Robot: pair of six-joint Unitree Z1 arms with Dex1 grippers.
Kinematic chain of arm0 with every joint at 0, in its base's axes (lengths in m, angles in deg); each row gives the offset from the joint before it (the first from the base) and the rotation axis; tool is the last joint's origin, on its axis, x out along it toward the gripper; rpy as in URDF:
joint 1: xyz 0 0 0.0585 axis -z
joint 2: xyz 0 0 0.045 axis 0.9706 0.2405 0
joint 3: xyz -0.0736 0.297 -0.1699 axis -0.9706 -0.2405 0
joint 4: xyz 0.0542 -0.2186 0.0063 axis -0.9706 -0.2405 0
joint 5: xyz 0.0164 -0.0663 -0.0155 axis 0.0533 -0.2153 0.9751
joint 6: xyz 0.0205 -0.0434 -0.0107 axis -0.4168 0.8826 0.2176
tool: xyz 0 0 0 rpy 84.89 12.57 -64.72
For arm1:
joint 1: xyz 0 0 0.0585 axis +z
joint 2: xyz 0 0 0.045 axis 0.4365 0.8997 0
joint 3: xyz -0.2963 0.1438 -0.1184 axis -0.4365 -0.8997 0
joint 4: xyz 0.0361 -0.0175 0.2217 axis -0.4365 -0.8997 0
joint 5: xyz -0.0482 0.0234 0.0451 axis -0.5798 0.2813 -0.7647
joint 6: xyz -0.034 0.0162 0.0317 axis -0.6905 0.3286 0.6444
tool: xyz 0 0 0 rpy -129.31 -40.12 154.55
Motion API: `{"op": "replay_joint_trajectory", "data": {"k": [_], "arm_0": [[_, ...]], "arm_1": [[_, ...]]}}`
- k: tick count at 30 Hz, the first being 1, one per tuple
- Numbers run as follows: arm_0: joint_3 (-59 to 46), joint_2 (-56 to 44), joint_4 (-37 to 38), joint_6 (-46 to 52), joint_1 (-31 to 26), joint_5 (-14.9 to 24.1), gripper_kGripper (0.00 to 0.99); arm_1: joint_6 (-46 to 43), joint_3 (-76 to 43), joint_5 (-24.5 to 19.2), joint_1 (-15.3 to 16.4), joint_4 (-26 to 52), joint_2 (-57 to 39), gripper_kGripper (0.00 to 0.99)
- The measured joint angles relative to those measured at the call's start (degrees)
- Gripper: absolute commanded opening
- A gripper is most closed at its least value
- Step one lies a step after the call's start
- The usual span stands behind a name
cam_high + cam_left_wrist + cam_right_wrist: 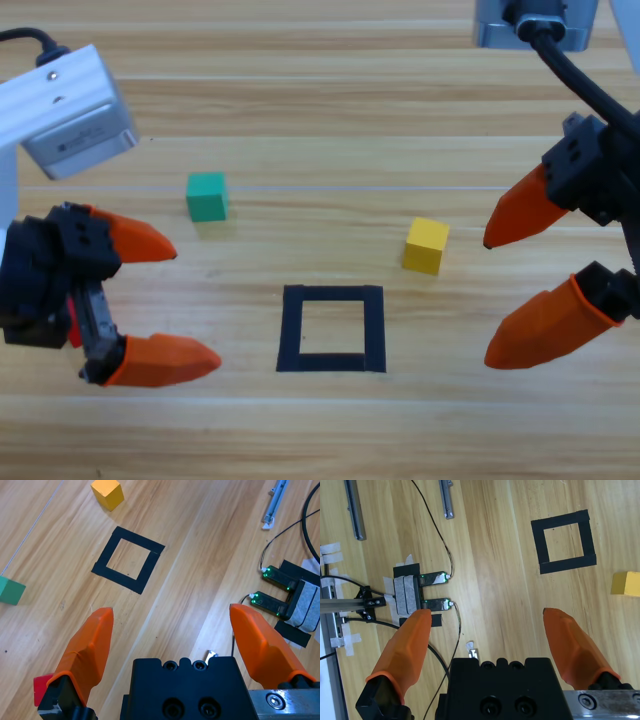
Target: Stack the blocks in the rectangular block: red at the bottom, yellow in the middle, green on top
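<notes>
Bright even light, soft short shadows (no glare).

A wooden table (330, 130) carries taped-down sensor modules (432, 591), cables (432, 527) and metal bars (354, 510).

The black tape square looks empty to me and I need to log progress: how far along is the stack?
Nothing is stacked: the tape square holds only wood. Both the left gripper and right gripper are open, holding nothing. The red cube sits by the left gripper; yellow cube and green cube lie outside. All three placements remain.
</notes>
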Motion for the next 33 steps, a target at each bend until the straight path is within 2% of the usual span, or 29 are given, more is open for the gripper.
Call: {"op": "replay_joint_trajectory", "data": {"k": [8,10,13,16,20,22,26,30,33], "arm_0": [[-0.93,0.00,-0.07,0.57,0.00,0.00,0.990],[-1.16,0.00,-0.07,0.74,0.00,0.00,0.990],[-1.22,0.00,-0.07,1.33,0.00,0.10,0.989],[-1.11,0.00,-0.48,5.08,0.01,2.90,0.957],[1.05,0.00,-3.89,20.65,0.00,12.54,0.946],[4.24,0.00,-7.39,29.15,-0.10,16.25,0.945],[6.17,0.03,-11.48,45.50,-2.93,18.13,0.943],[6.16,0.67,-17.27,58.32,-7.73,18.13,0.942],[7.54,3.58,-22.25,66.00,-10.77,18.13,0.942]], "arm_1": [[0.70,0.00,0.03,0.00,0.00,0.00,0.983],[3.73,0.00,-0.46,0.00,0.19,0.00,0.982],[9.09,0.07,-4.31,-0.54,1.34,0.09,0.983],[16.27,1.25,-6.25,-3.18,2.37,0.71,0.989],[23.47,6.60,-8.86,-8.52,2.65,6.28,0.990],[28.45,7.37,-12.54,-10.02,2.73,9.91,0.990],[36.33,8.24,-22.71,-11.20,3.01,16.34,0.990],[51.29,8.90,-24.37,-11.52,2.92,18.65,0.990],[56.22,10.04,-25.04,-11.52,2.91,19.86,0.990]]}}
